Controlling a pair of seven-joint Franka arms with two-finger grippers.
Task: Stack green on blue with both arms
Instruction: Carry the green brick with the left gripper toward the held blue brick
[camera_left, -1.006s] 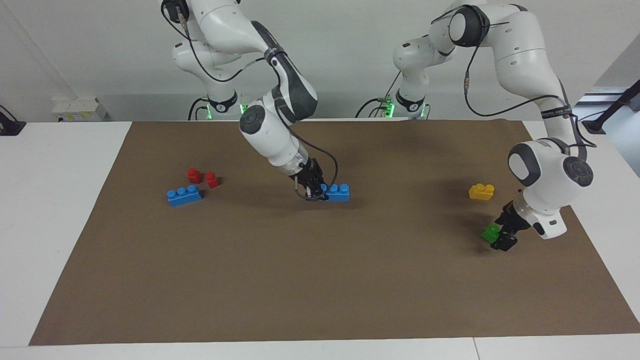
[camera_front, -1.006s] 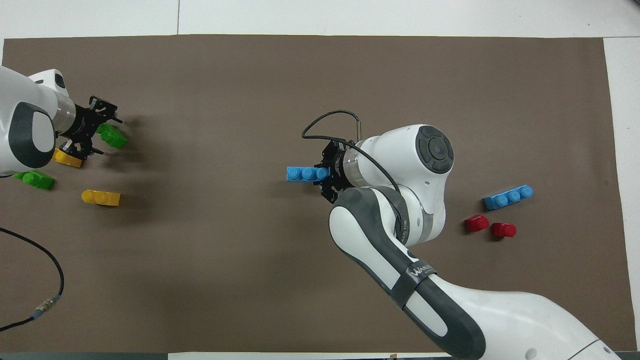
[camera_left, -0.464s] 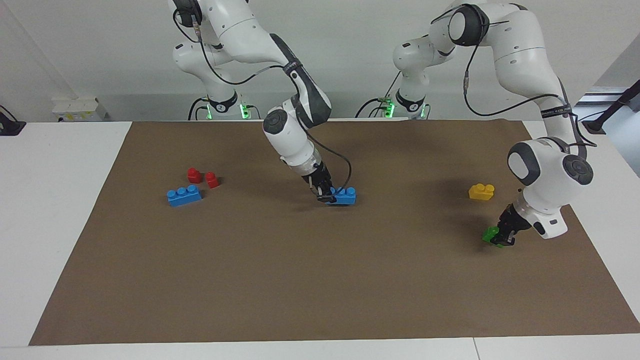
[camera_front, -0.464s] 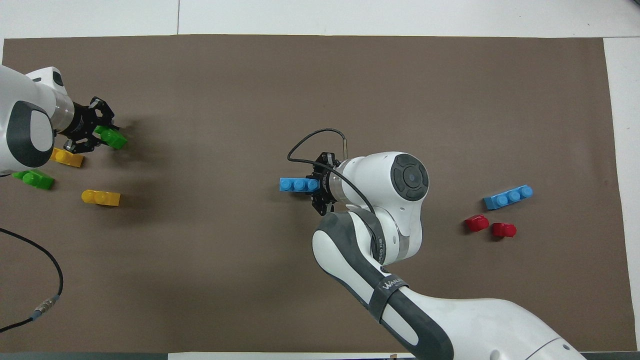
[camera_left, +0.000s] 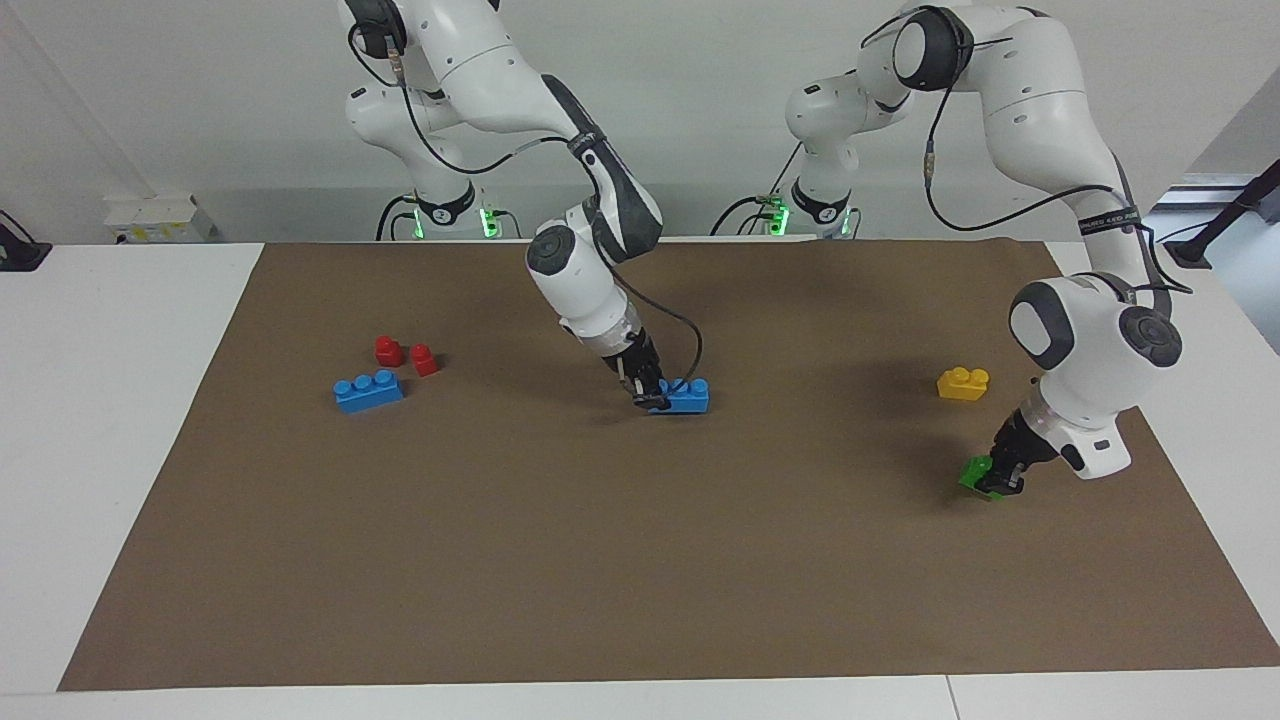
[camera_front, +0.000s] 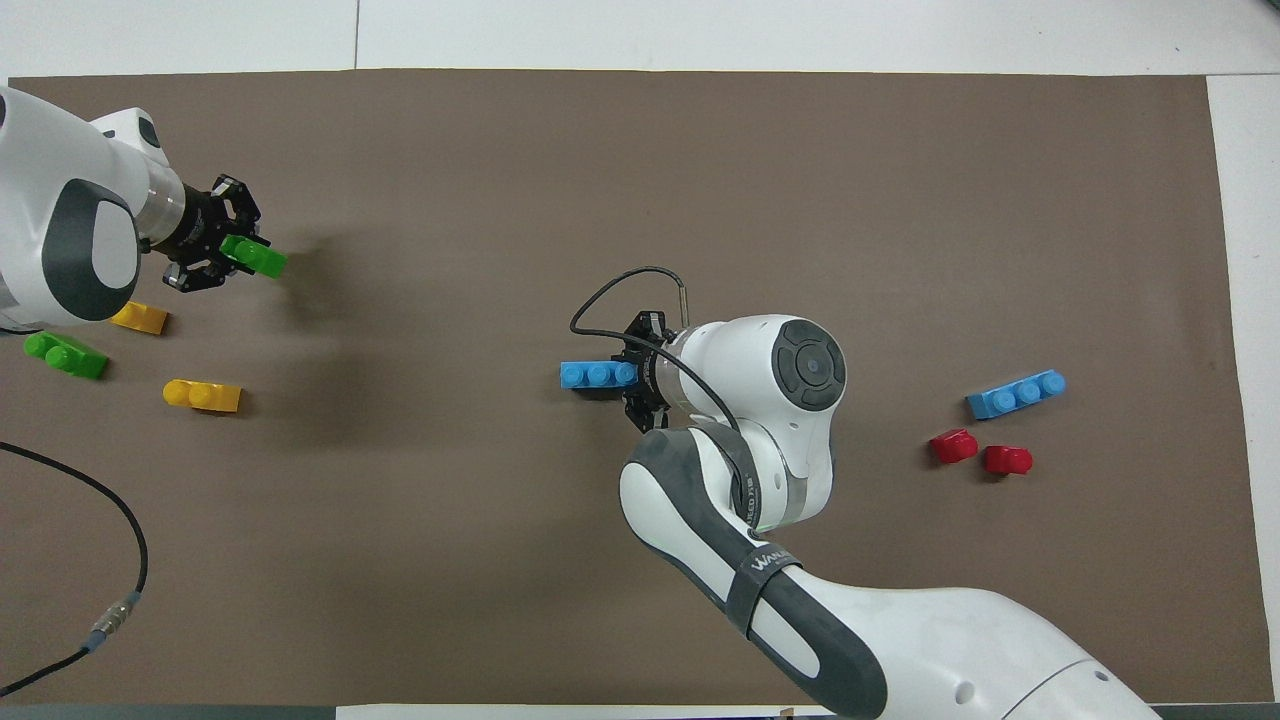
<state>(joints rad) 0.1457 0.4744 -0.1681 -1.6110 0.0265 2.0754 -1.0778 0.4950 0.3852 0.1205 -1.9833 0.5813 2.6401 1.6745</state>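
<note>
The small bright-green brick (camera_left: 976, 474) (camera_front: 255, 257) is between the fingers of my left gripper (camera_left: 1000, 478) (camera_front: 225, 250), tilted, at or just above the mat near the left arm's end. My right gripper (camera_left: 650, 392) (camera_front: 634, 375) is shut on one end of a blue three-stud brick (camera_left: 685, 396) (camera_front: 596, 374), which sits low on the mat at the table's middle. A second blue brick (camera_left: 369, 390) (camera_front: 1016, 393) lies toward the right arm's end.
Two red pieces (camera_left: 405, 355) (camera_front: 980, 452) lie beside the second blue brick, nearer to the robots. Two yellow bricks (camera_front: 202, 394) (camera_front: 140, 317) and a darker green brick (camera_front: 65, 355) lie near the left arm's end. A black cable (camera_front: 90, 560) crosses the mat's corner nearest the left arm.
My left gripper closed on the green brick and shifted it toward the table's middle. My right gripper moved the blue brick slightly nearer to the robots and toward the left arm's end.
</note>
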